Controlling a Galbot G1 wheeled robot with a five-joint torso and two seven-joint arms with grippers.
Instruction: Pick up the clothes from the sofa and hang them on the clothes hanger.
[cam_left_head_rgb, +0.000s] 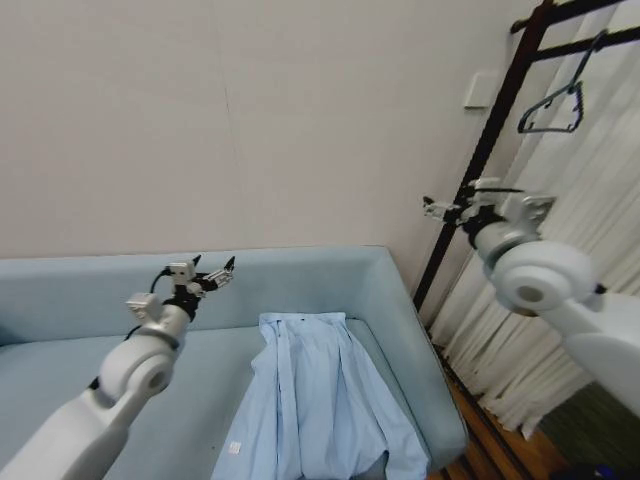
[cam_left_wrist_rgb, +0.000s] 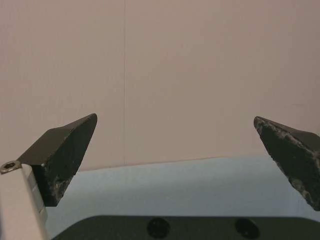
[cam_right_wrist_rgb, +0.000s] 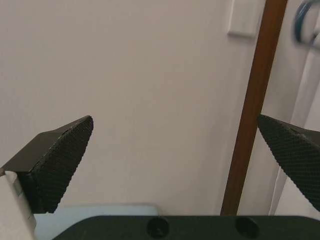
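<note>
Shirt (cam_left_head_rgb: 320, 400), pale blue, lies spread flat on the seat of the light blue sofa (cam_left_head_rgb: 60, 290), low in the middle of the head view. Its collar is toward the backrest and its hem runs off the bottom edge of the frame. Nothing is touching it.

The left gripper (cam_left_head_rgb: 214, 266) hangs in the air at centre left of the head view, above the seat and level with the top of the backrest, up and to the left of the collar and well apart from it. Its fingers (cam_left_wrist_rgb: 65, 155) are spread wide with nothing between them. Beyond them the left wrist view looks past the backrest to the plain wall (cam_left_wrist_rgb: 200, 75).

The right gripper (cam_left_head_rgb: 432, 208) is raised at the right of the head view, above the sofa's far armrest and just beside the dark wooden rack (cam_left_head_rgb: 480, 160). It too is spread wide and empty; in its wrist view one finger (cam_right_wrist_rgb: 60, 160) sits at lower left and the rack's pole stands upright toward the right.

A bare hanger (cam_left_head_rgb: 555, 105) hangs from the rack's bar in the upper right corner, in front of a white curtain (cam_left_head_rgb: 600, 200). A white switch plate (cam_left_head_rgb: 480, 90) sits on the wall just left of the pole.
</note>
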